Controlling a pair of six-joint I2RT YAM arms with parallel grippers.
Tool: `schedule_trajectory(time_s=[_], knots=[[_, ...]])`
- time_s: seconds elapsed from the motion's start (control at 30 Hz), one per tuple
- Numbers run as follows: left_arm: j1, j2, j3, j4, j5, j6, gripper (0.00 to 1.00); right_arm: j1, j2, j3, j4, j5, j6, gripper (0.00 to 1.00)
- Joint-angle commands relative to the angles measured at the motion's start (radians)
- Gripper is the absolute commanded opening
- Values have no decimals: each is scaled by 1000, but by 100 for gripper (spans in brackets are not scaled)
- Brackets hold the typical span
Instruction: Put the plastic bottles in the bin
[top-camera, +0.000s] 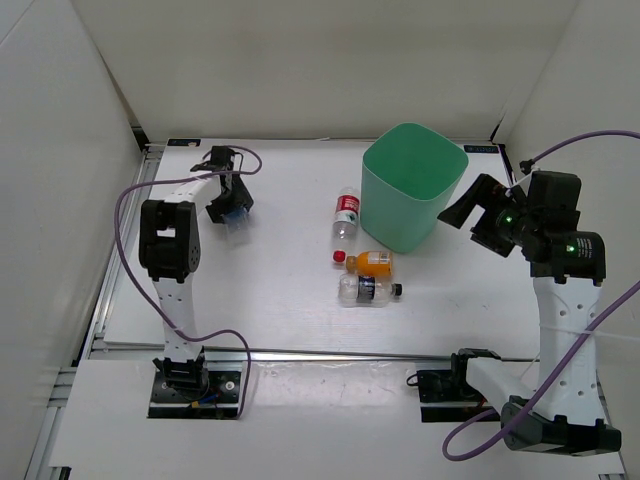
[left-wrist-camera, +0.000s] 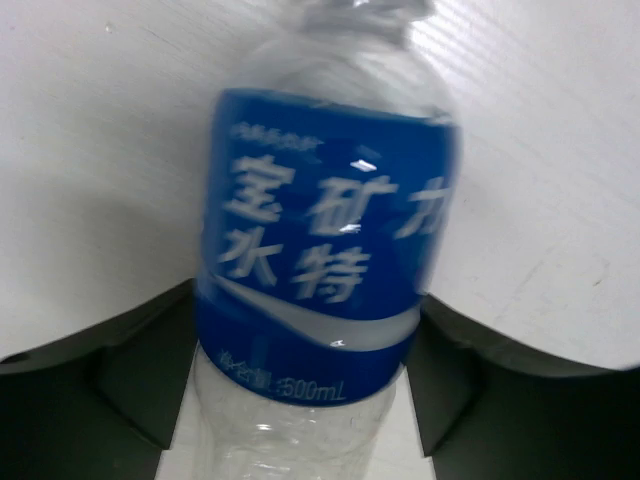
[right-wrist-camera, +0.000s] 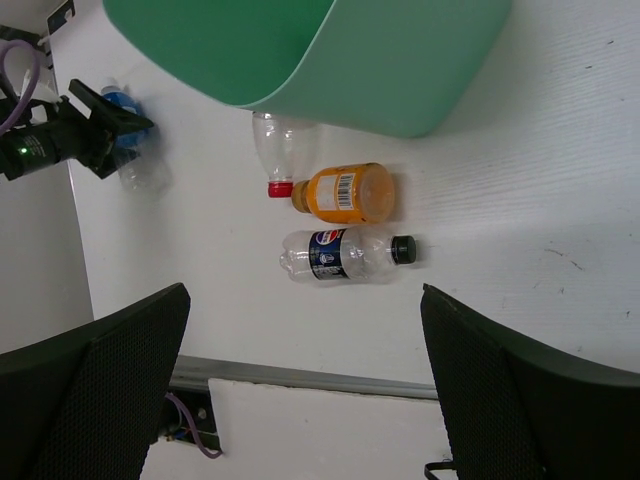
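1. Four bottles, none in the bin (top-camera: 400, 210) yet. The blue-label bottle (left-wrist-camera: 320, 250) is at the far left of the table (top-camera: 280, 320), well apart from the bin. The red-label bottle (top-camera: 346, 213) lies just beside the bin's left wall. The orange bottle (top-camera: 372, 263) and dark-label bottle (top-camera: 368, 290) lie side by side near the bin's front.
2. Left gripper (left-wrist-camera: 305, 395): jaws spread to bottle width, one finger on each side of the blue-label bottle at the label's lower edge. It is not clamped yet. Cannot tell whether the bottle is clear of the table.
3. Right gripper (right-wrist-camera: 305, 400): jaws wide apart, nothing between them, hovering right of the bin.
4. Handling (judged): the bottles look empty, so light. Thin walls will dent under squeeze. Smooth and round, so they may roll or slip. Best hold is across the mid-body at the label.
5. Looks: the blue-label bottle is clear and crinkled, with white characters and "500mL" printed. The dark-label bottle has a black cap, the red-label bottle a red one
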Motion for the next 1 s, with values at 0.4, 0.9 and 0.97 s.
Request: schedule_trajectory(time_s=[0.4, 0.9, 0.97], knots=[[-9, -103, 183, 9, 80, -82, 54, 3, -4, 26, 18, 25, 12, 100], [-222, 1, 877, 238, 327, -271, 48, 3, -101, -50, 18, 102, 93, 100], [-273, 30, 914, 305, 353, -271, 47, 3, -119, -61, 18, 116, 116, 100]])
